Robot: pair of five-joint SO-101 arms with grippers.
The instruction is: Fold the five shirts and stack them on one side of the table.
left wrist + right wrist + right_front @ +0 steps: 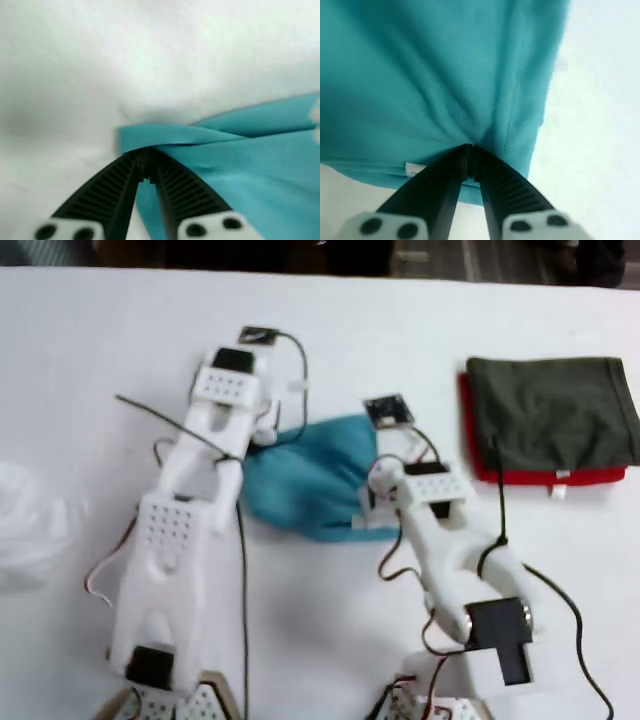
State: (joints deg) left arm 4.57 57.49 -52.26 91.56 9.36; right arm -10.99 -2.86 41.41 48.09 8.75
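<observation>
Teal shirt [318, 478]: bunched mid table [100, 330] between both arms, well apart from the stack.
Left gripper [146, 165]: clenched on a shirt corner, probably for lifting into a fold.
Right gripper [469, 160]: pinching the hem, likely keeping the cloth taut.
Stack: dark green shirt [550, 415] atop red shirt [560, 476], at one side.
</observation>
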